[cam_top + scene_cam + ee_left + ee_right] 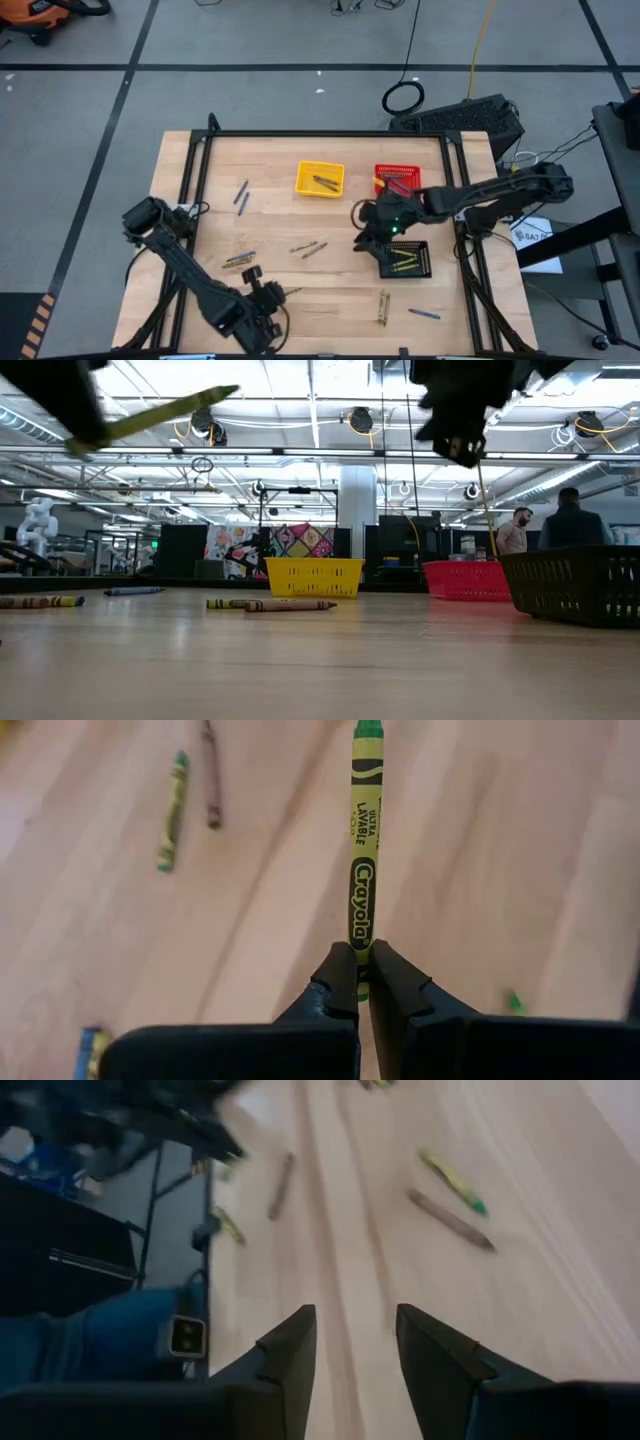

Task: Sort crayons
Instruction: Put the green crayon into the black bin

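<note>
left gripper (pixel 363 963) pinching yellow-green crayon (pixel 361 840), label "Crayola"

Around my wooden table (pixel 270 290) lies a grey floor (pixel 250 40) crossed by dark tape lines (pixel 130 75), with a coiled black cable (pixel 403 97) on it. Beyond the table edge, bright ceiling lights (pixel 300 385) hang among pipes, a colourful patterned panel (pixel 290 543) stands far back, and two people (pixel 545 525) stand together.

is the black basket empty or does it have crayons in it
Not empty: the high view shows several yellow-olive crayons lying inside the black basket, beside the right gripper.
</note>
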Controlling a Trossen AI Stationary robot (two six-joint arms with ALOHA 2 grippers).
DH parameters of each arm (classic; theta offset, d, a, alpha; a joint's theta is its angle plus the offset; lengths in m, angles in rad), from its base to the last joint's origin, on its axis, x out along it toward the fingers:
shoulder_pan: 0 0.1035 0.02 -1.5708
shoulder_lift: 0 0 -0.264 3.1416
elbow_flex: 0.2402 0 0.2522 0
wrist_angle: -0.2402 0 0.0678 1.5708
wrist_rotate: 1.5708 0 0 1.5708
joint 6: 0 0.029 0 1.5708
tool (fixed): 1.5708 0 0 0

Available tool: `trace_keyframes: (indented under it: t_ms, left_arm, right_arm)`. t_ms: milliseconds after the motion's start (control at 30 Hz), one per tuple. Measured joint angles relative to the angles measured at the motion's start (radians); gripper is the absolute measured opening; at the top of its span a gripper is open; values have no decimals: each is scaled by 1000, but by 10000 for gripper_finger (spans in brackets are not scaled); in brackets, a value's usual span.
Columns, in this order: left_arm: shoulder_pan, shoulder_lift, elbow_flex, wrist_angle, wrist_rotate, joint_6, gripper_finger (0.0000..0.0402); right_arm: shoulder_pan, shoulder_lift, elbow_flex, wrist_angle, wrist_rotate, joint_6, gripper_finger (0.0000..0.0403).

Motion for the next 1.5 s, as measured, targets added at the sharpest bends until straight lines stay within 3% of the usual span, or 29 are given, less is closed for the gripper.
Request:
trace_keyframes:
  t_ms: [367,667,933,1167,1500]
  left_arm:
    - [67,0,0,226,-37,222,0]
    - [104,-1,0,461,-45,423,0]
    - [111,-1,1,639,-44,571,0]
    - [109,-1,1,670,-40,594,0]
    - [130,-2,1,761,-40,643,0]
  right_arm:
    - [264,0,0,73,291,-29,128]
    - [424,90,0,158,410,-28,128]
    - [454,230,0,416,426,-130,128]
    - [465,241,0,576,478,-271,128]
    - [467,241,1,621,504,-343,128]
